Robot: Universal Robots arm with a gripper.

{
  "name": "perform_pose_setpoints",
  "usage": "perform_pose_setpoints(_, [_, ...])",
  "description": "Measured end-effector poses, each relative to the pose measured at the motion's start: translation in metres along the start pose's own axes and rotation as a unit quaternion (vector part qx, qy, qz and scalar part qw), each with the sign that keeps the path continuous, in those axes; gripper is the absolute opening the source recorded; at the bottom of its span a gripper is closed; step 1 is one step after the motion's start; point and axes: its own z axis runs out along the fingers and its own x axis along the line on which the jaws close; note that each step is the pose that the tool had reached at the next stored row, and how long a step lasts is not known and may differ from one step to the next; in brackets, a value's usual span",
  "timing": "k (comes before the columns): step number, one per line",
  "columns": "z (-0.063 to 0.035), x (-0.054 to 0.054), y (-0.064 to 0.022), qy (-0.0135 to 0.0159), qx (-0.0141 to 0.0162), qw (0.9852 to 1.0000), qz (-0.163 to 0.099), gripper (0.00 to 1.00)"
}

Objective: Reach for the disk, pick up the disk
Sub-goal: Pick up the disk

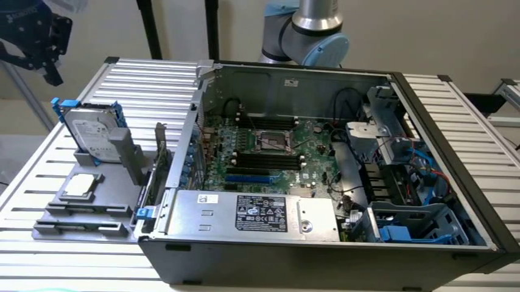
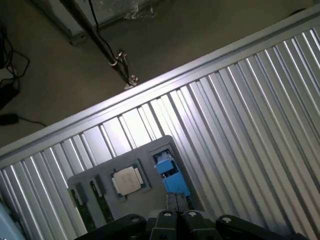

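The disk (image 1: 91, 132), a silver-grey hard drive with a white label and blue rails, stands tilted on edge in a grey holder (image 1: 81, 216) at the exterior view's left, beside the open computer case. In the wrist view the disk (image 2: 168, 171) appears edge-on as a blue strip on the same holder (image 2: 100, 172). My gripper (image 1: 34, 38) hangs high above the table's far left corner, well clear of the disk. Its fingers (image 2: 167, 220) press together with nothing between them.
A small square silver chip (image 1: 82, 185) lies in the holder in front of the disk. The open computer case (image 1: 325, 164) takes up the ribbed metal table's (image 1: 455, 103) middle. The arm's base (image 1: 313, 33) rises behind it. Floor cables (image 2: 12, 75) lie beyond the table edge.
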Motion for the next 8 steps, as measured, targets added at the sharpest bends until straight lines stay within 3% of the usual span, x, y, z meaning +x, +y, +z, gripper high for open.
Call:
perform_pose_setpoints(4, [0.0007, 0.0, 0.0, 0.0014, -0.0001, 0.9993, -0.036, 0.11])
perform_pose_setpoints(8, [0.0016, 0.0, -0.0001, 0.0027, -0.0002, 0.9973, -0.073, 0.11])
